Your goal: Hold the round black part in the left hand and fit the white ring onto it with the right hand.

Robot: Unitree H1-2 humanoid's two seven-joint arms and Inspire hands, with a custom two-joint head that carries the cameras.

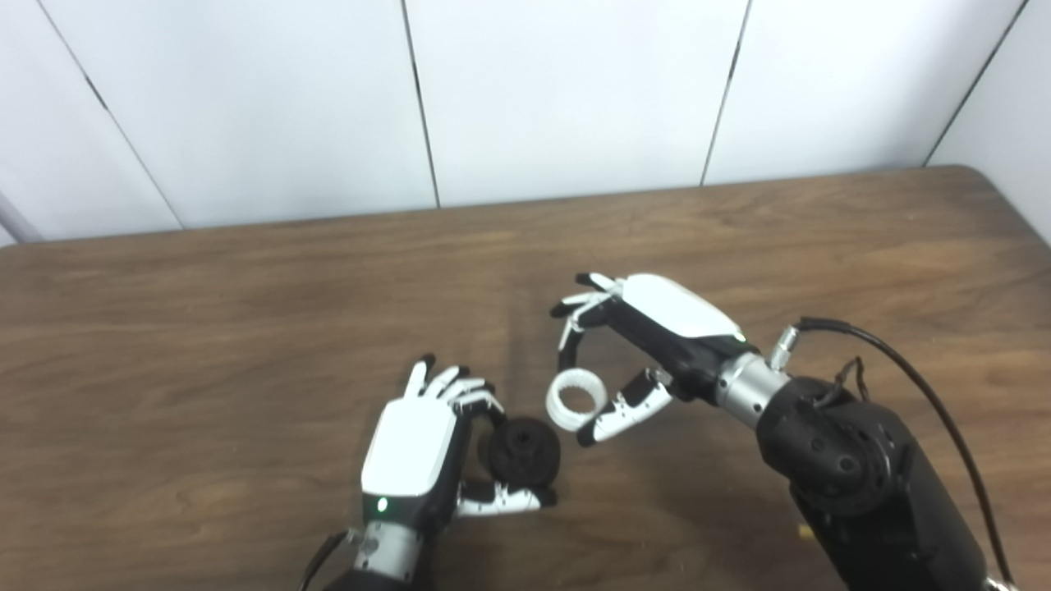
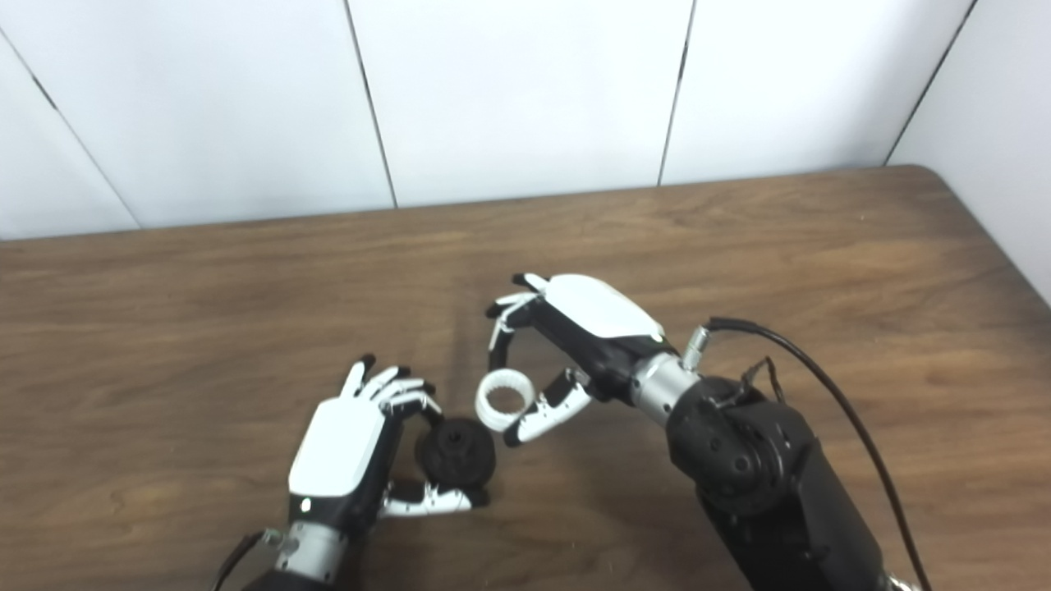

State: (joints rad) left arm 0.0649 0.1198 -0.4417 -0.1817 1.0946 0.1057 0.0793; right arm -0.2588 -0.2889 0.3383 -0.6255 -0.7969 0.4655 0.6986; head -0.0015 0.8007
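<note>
The left hand [image 1: 410, 447] has its fingers and thumb closed around the round black part [image 1: 524, 451]. The fingers [image 1: 472, 398] curl over the top of the part and the thumb [image 1: 501, 498] sits under it. The part looks like a small black wheel with a hole in the middle, and it is held just above the wooden table [image 1: 205, 328].

At about 1 o'clock from the black part is the white ring [image 1: 576, 399]. It is just beside the part, but the two are apart. The right hand [image 1: 649, 345] pinches the ring. One finger [image 1: 568, 341] comes down on the ring from 12 o'clock, and the thumb [image 1: 624, 408] presses its side from 4 o'clock. The other fingers of that hand are spread a little, away from the ring.

The right arm [image 1: 854, 476] is big and black and comes in from 5 o'clock, with a black cable [image 1: 911, 377] looping over it. Behind the table stands a white panel wall [image 1: 575, 90].
</note>
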